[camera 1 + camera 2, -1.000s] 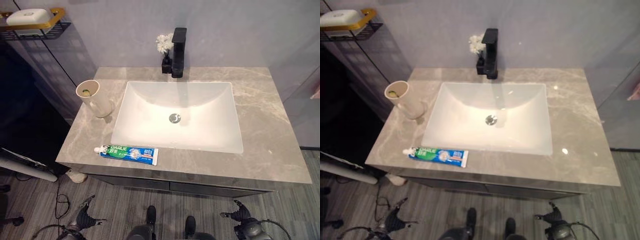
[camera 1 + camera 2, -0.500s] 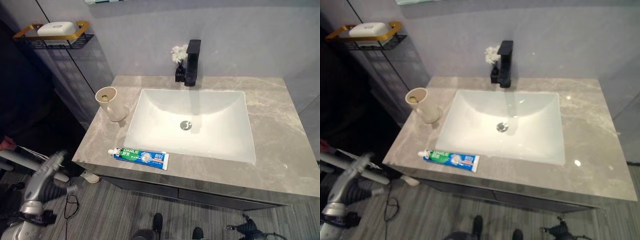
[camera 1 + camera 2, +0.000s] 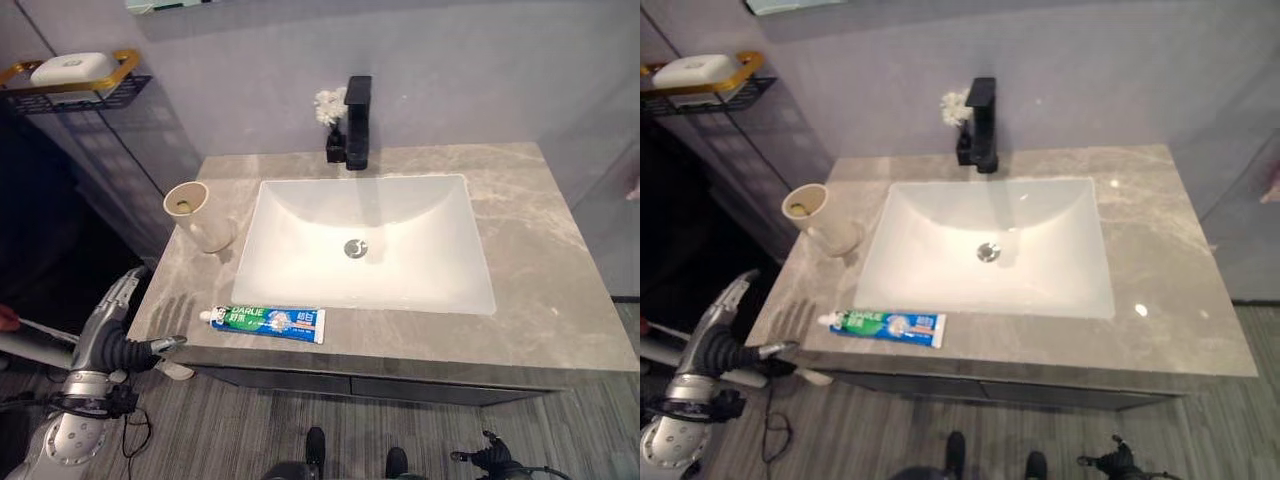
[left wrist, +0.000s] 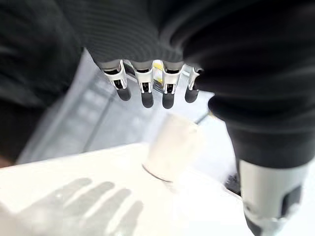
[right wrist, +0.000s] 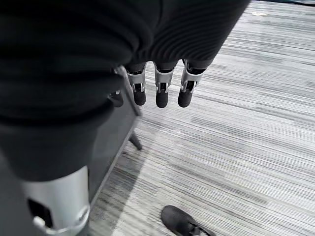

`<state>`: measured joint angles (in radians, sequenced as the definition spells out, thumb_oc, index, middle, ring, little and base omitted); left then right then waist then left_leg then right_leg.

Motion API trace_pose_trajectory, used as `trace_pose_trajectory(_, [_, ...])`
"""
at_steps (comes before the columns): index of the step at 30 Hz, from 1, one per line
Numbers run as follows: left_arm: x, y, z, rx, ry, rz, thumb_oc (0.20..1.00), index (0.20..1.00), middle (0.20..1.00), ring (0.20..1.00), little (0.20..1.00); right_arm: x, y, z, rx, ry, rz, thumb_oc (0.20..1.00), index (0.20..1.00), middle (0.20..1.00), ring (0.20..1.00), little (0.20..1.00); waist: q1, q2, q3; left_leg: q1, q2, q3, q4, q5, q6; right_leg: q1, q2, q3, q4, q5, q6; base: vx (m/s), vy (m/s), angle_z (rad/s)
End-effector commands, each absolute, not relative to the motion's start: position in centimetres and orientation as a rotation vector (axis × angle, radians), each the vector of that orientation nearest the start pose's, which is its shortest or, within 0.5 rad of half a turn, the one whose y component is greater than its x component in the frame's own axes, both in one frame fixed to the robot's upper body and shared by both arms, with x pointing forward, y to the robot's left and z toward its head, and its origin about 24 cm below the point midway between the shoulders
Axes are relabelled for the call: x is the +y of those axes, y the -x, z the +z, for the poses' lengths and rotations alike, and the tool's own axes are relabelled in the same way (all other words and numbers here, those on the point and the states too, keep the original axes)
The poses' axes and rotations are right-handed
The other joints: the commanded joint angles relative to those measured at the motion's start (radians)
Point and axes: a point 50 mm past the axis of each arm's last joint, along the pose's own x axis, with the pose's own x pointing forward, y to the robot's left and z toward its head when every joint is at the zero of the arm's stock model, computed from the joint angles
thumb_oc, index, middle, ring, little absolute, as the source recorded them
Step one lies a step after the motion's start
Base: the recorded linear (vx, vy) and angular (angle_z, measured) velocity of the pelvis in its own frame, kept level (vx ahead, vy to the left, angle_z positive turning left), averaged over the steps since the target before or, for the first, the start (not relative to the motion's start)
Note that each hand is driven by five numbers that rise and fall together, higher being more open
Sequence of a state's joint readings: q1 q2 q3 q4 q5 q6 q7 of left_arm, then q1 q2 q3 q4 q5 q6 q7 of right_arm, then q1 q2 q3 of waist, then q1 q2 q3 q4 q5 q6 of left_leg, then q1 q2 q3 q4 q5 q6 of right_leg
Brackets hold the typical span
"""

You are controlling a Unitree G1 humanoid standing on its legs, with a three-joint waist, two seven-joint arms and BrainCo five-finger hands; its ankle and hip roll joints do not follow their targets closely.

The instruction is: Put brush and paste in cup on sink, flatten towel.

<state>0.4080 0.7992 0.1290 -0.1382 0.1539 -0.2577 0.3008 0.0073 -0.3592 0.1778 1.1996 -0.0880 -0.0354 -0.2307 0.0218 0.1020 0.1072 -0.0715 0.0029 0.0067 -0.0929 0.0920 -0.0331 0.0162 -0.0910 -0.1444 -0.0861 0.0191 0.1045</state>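
Observation:
A cream cup (image 3: 198, 216) stands on the grey stone counter (image 3: 540, 290), left of the white sink basin (image 3: 400, 215), with a small greenish thing inside it. A blue and green toothpaste tube (image 3: 265, 320) lies flat along the counter's front edge, its cap pointing left. My left hand (image 3: 108, 340) hovers open off the counter's front left corner, left of the tube. In the left wrist view its straight fingers (image 4: 143, 92) point toward the cup (image 4: 172, 147). My right hand (image 3: 490, 461) hangs low over the floor, its fingers (image 5: 158, 91) relaxed and holding nothing.
A black faucet (image 3: 357, 122) and a small white flower (image 3: 327, 104) stand behind the basin. A gold-rimmed wall shelf (image 3: 75, 82) with a soap bar hangs at the upper left. A dark shoe (image 5: 183, 223) rests on the striped floor.
My left arm has risen from down near the floor to the counter's front left corner. The camera has shifted. The cup, the tube and my right hand stay where they were.

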Motion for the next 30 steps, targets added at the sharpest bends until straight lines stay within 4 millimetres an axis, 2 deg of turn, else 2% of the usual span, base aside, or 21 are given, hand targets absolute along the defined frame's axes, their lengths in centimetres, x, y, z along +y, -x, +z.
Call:
trace_pose_trajectory(1, [29.6, -18.7, 12.5, -0.255, -0.958, 0.105, 1.000, 1.000, 1.000, 1.000, 1.000, -28.3, -10.5, -14.1, 1.123, 0.600, -0.210, 1.000, 1.000, 1.000, 1.000, 1.000, -0.007, -0.049, 0.029, 0.026, -0.031, 0.050, 0.027, -0.090, 0.004, -0.073, -0.095, 0.052, 0.041, 0.048, 0.081, 0.01, 0.036, -0.12])
trace_pose_trajectory(5, [29.9, -19.0, 13.4, -0.247, -1.030, 0.040, 1.000, 1.000, 1.000, 1.000, 1.000, -28.9, -9.6, -14.1, 1.153, 0.604, -0.214, 1.000, 1.000, 1.000, 1.000, 1.000, -0.024, -0.045, 0.035, 0.025, -0.033, 0.065, 0.029, -0.095, 0.006, -0.086, -0.098, 0.069, 0.040, 0.056, 0.086, 0.00, 0.045, -0.08])
trace_pose_trajectory(10, [30.2, -19.1, 13.8, -0.236, -1.072, 0.011, 1.000, 1.000, 1.000, 1.000, 1.000, -28.9, -9.5, -14.2, 1.161, 0.601, -0.215, 1.000, 1.000, 1.000, 1.000, 1.000, -0.029, -0.044, 0.036, 0.017, -0.036, 0.082, 0.028, -0.093, 0.006, -0.102, -0.102, 0.084, 0.038, 0.068, 0.092, -0.01, 0.030, -0.18])
trace_pose_trajectory(23, [28.1, -20.1, 15.3, -0.307, -1.118, -0.151, 1.000, 1.000, 1.000, 1.000, 1.000, -28.4, -10.0, -14.2, 1.146, 0.603, -0.188, 1.000, 1.000, 1.000, 1.000, 1.000, -0.053, -0.028, 0.028, 0.021, -0.043, 0.110, 0.018, -0.097, 0.008, -0.117, -0.114, 0.108, 0.021, 0.088, 0.102, 0.00, 0.011, -0.04])
trace_pose_trajectory(30, [27.1, -20.3, 15.5, -0.325, -1.124, -0.222, 1.000, 1.000, 1.000, 1.000, 1.000, -29.0, -8.7, -14.4, 1.196, 0.610, -0.201, 1.000, 1.000, 1.000, 1.000, 1.000, -0.068, -0.019, 0.027, 0.032, -0.043, 0.119, 0.021, -0.106, 0.008, -0.113, -0.112, 0.120, 0.018, 0.085, 0.101, 0.01, -0.002, -0.09])
